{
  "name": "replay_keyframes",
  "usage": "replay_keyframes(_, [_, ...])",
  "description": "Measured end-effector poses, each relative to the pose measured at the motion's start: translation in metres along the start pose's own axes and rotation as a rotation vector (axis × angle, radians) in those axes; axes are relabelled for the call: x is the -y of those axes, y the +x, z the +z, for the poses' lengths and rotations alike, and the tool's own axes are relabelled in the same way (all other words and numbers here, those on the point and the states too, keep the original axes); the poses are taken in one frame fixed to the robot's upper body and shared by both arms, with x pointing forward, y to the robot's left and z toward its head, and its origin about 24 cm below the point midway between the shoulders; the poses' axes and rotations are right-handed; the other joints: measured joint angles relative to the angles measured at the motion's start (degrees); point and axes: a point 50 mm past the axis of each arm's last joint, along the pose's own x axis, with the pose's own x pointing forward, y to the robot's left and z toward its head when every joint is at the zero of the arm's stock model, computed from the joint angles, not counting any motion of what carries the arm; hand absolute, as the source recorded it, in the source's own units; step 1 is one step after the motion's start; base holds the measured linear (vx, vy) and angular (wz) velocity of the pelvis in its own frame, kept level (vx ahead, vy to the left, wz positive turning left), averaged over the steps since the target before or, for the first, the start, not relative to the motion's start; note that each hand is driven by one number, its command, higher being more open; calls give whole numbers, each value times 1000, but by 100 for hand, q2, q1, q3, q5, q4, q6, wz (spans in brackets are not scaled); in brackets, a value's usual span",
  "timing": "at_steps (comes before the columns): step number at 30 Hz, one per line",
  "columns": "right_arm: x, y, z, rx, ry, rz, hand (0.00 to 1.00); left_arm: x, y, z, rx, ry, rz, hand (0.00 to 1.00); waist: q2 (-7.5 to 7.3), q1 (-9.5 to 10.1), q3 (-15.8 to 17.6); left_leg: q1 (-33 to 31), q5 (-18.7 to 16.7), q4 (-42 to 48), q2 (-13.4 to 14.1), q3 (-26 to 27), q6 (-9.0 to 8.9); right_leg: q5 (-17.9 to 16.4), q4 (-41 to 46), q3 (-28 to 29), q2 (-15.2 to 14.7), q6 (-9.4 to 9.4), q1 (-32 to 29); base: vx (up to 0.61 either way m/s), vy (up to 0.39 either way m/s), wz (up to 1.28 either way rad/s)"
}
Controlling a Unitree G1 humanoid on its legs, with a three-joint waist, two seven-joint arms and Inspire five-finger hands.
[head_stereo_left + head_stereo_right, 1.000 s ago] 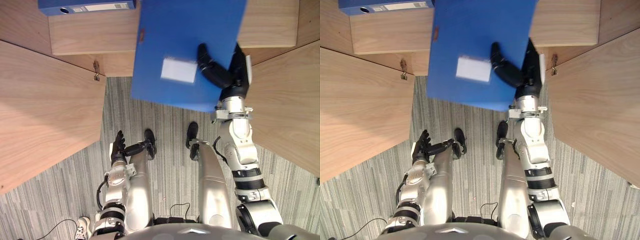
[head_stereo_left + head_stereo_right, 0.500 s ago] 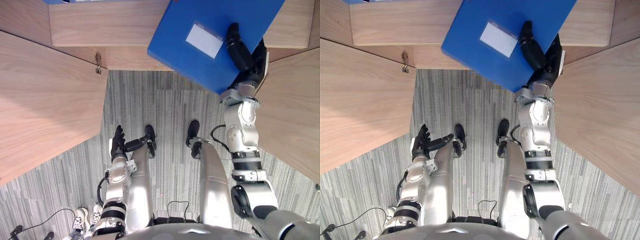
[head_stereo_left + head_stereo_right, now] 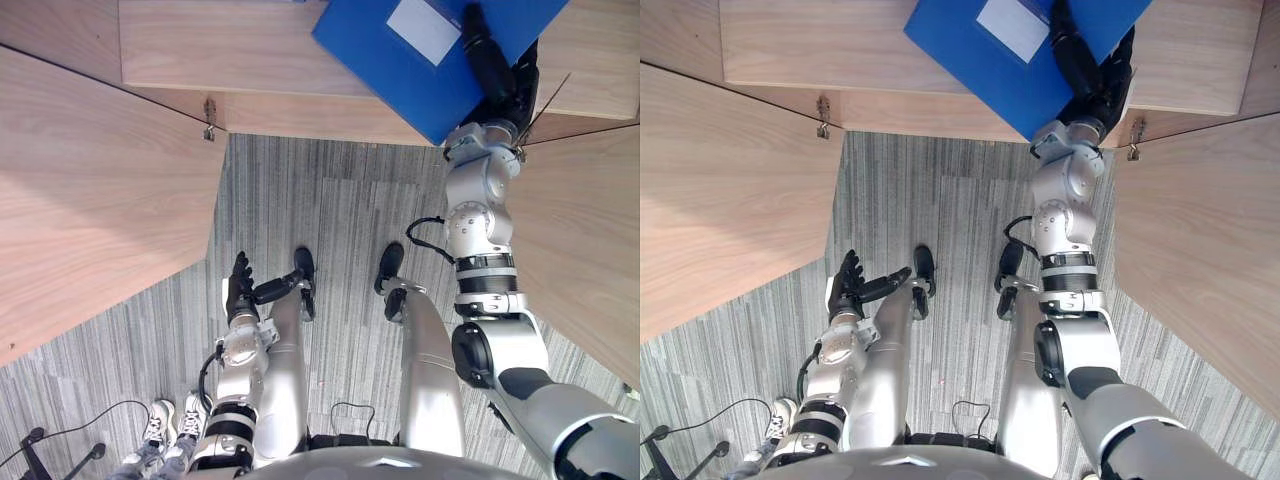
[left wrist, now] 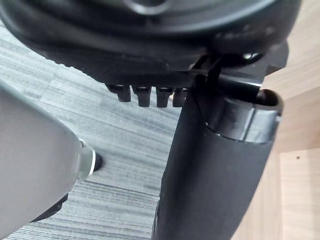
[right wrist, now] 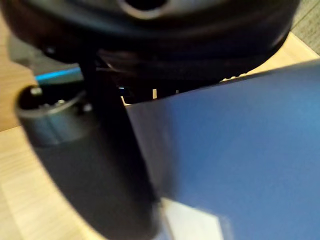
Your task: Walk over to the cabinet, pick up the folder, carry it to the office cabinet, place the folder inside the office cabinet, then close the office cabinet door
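A blue folder (image 3: pixel 400 62) with a white label lies flat over the wooden cabinet shelf (image 3: pixel 230 50) ahead, tilted, its near corner jutting past the shelf edge. My right hand (image 3: pixel 492 70) is opening around it, thumb across the top and fingers beneath; the right wrist view has the folder (image 5: pixel 235 150) under the thumb (image 5: pixel 100 165). My left hand (image 3: pixel 240 290) hangs low beside my thigh with fingers straight and nothing in it, as the left wrist view's fingers (image 4: pixel 145 95) confirm.
Two open wooden cabinet doors flank me, the left door (image 3: pixel 90 200) and the right door (image 3: pixel 585 230), each swung outward. Grey striped carpet (image 3: pixel 330 210) lies between them. A person's shoes (image 3: pixel 160 435) stand at the lower left.
My right arm has stretched forward and carried the folder farther onto the shelf. The camera has moved, so the doors and shelf sit a little differently. The left hand has stayed put.
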Motion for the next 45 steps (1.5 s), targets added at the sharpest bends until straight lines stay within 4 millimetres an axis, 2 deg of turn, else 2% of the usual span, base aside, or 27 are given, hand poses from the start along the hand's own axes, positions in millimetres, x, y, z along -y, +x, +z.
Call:
replay_keyframes(3, [-12,1,2,-5,65,3,100,1,0,-1,-6,0,1,100,-1,1,-1,30,34,-57,-5,-1,-22,10,-40,-14,0,-7,21,0,0,0])
replay_keyframes(11, [-24,-8,-11,-33,186,-30,100,11,-2,3,5,1,-21,100,1,-1,-13,182,119,-215,-10,-16,-56,45,-151,-77,1,-29,178,-4,1,2])
replay_keyframes(21, [-27,-14,-25,-87,229,-44,100,13,-3,3,2,9,-13,100,0,6,-52,304,263,-422,-28,-11,-89,136,-289,-103,8,-57,272,0,0,0])
replay_keyframes(28, [-13,-20,-37,-114,200,-55,100,16,-3,4,2,11,-20,100,-10,16,-123,302,275,-470,-27,-13,-79,156,-341,-116,18,-57,285,0,0,0])
replay_keyframes(39, [26,-36,-57,-173,183,-140,100,15,-3,1,-19,12,-5,100,-84,25,-296,360,278,-513,-4,19,-75,266,-556,-104,65,-28,393,-6,8,-2])
replay_keyframes(45, [45,-54,-54,-153,122,-140,100,14,-3,2,-21,11,-3,100,-102,27,-306,334,275,-495,-3,28,-70,325,-633,-98,75,-6,405,-4,2,-1])
